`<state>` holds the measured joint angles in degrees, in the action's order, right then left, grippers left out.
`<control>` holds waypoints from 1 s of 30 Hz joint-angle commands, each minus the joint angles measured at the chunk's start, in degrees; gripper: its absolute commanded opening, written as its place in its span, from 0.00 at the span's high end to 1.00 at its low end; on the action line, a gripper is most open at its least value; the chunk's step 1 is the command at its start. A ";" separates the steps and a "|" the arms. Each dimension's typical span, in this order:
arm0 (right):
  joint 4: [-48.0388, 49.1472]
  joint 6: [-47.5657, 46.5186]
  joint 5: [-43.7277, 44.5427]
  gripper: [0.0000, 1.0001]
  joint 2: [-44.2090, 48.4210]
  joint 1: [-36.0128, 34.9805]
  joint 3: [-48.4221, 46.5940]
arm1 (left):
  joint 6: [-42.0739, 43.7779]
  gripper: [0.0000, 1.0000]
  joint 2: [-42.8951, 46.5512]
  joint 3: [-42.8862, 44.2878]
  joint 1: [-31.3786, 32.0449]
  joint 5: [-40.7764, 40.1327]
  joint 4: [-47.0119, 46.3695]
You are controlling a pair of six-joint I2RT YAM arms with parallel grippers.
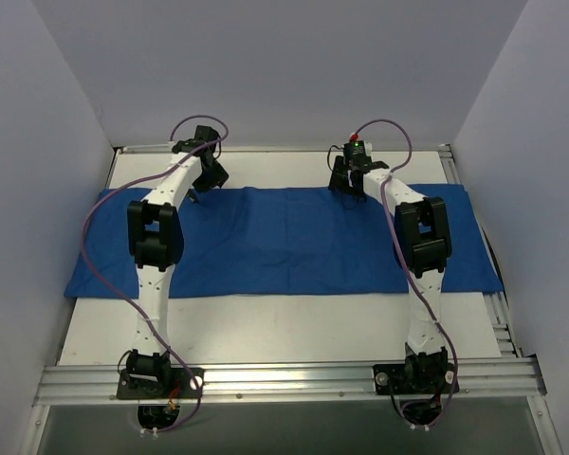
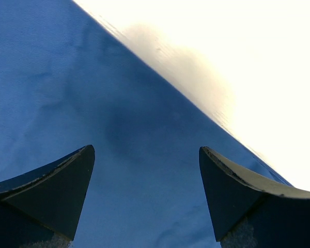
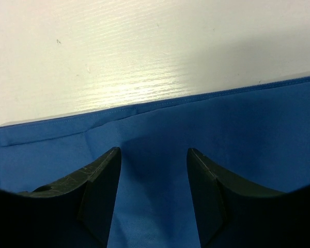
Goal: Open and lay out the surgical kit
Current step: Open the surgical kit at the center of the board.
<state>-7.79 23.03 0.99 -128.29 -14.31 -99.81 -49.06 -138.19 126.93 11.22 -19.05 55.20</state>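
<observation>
Now, at the upper edge of the blue cloth [image 1: 294, 242], my left gripper [image 2: 147, 155] gapes wide, my right gripper [image 3: 154, 155] half open, both empty.

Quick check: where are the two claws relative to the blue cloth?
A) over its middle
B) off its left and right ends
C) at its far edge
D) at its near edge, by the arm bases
C: the left claw and right claw both sit at the far edge of the blue cloth, with bare table just beyond.
</observation>
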 commanded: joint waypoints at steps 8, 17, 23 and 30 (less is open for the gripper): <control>0.23 -1.40 -0.29 0.50 1.11 -0.46 0.93 | -0.60 0.08 -4.89 9.47 3.36 -0.29 3.77; 0.32 -2.81 -0.12 0.50 3.39 -0.46 3.57 | -0.43 0.08 -9.64 14.39 3.72 -3.54 6.24; 1.02 -3.78 -0.29 0.50 5.15 -0.46 6.38 | -0.51 0.08 -9.82 15.01 3.19 -7.14 4.83; 1.99 -4.04 -0.38 0.50 6.12 -0.46 8.23 | -1.22 0.08 -10.25 15.18 1.96 -8.02 3.77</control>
<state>-5.30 19.92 0.91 -126.19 -14.35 -92.49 -49.39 -148.22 139.52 14.22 -24.91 59.79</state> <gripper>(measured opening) 0.498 0.918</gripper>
